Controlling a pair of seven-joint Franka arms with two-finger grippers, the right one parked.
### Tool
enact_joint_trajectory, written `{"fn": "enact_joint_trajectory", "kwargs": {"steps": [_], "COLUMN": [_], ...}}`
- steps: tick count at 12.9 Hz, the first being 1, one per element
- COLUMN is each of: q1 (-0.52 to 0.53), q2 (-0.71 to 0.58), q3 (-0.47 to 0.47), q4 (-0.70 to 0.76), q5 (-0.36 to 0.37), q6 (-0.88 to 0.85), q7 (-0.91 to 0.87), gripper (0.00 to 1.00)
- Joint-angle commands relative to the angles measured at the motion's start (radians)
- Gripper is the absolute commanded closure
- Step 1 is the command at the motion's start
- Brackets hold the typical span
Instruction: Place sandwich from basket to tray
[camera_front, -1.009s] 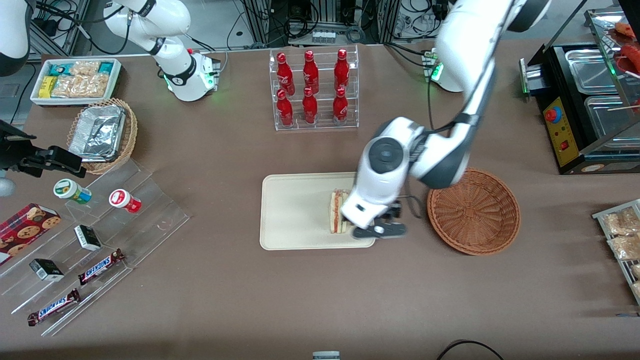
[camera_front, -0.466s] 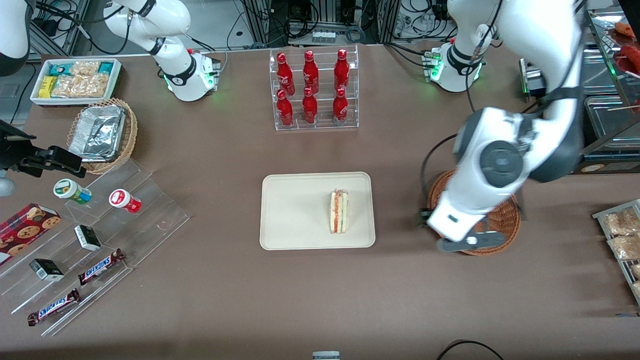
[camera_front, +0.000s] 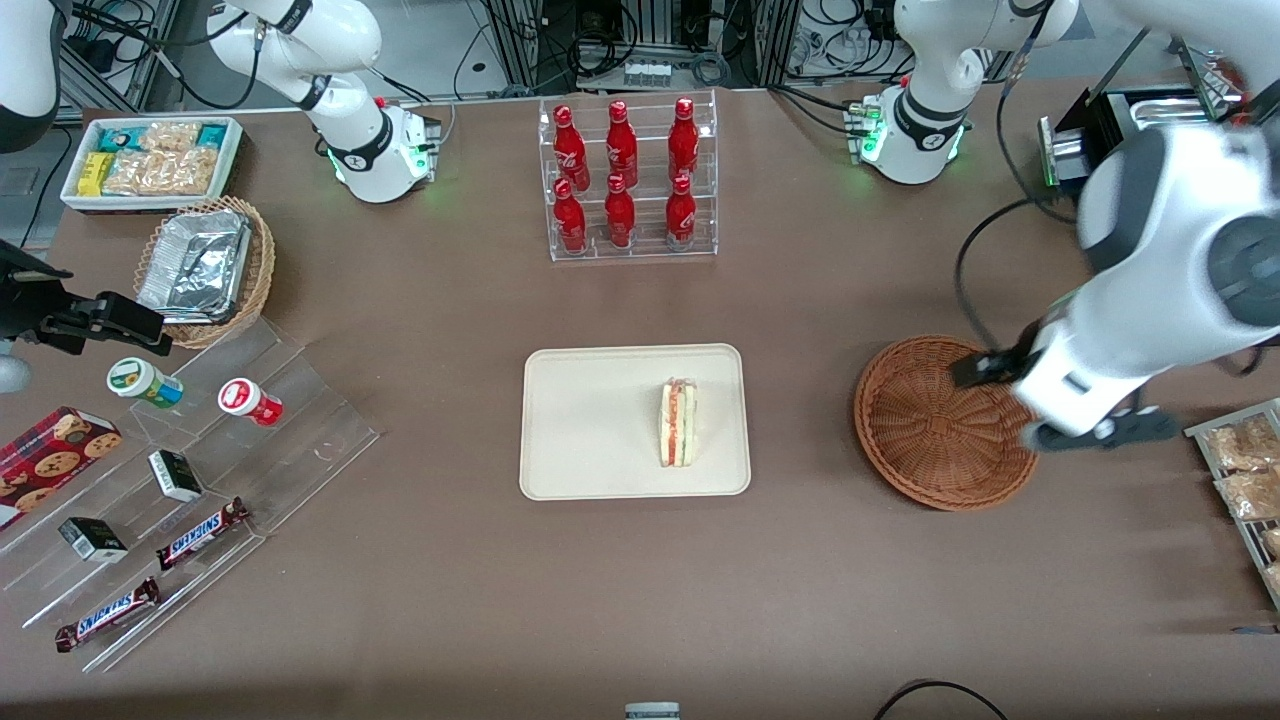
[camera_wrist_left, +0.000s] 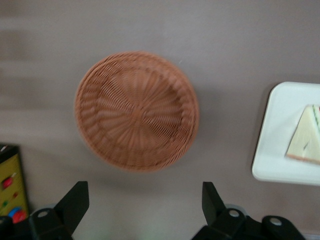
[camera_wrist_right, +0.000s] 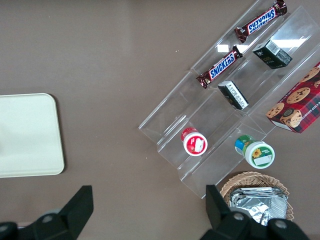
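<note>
The sandwich (camera_front: 677, 422), a white wedge with a red and green filling stripe, lies on the cream tray (camera_front: 590, 420) near the tray's end that faces the basket. The reddish-brown woven basket (camera_front: 940, 425) stands empty beside the tray, toward the working arm's end of the table. My left gripper (camera_front: 1050, 420) hangs above the basket's rim on the side away from the tray, open and empty. In the left wrist view its fingers (camera_wrist_left: 75, 200) stand wide apart around the gripper's middle (camera_wrist_left: 142, 205), with the basket (camera_wrist_left: 136, 110), the tray (camera_wrist_left: 280, 130) and the sandwich (camera_wrist_left: 306, 135) below.
A clear rack of red bottles (camera_front: 625, 180) stands farther from the camera than the tray. A black food warmer (camera_front: 1160, 200) and a rack of snack packets (camera_front: 1240, 470) sit at the working arm's end. Clear steps with snacks (camera_front: 200, 470) and a tan foil-container basket (camera_front: 205, 265) lie toward the parked arm's end.
My left gripper has let go of the sandwich on the tray and swung away, over the basket, toward the working arm's end. The sandwich stays on the tray.
</note>
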Motion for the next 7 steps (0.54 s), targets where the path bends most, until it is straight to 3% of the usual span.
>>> {"fn": "enact_joint_trajectory", "kwargs": {"steps": [1, 7], "q1": [0.05, 0.132], "q2": [-0.119, -0.176], "q3": [-0.012, -0.022], "q4": [-0.029, -0.034], "q5": [-0.017, -0.049], "q6": [-0.107, -0.189], "q7": [0.02, 0.155], "gripper": [0.0, 0.0]}}
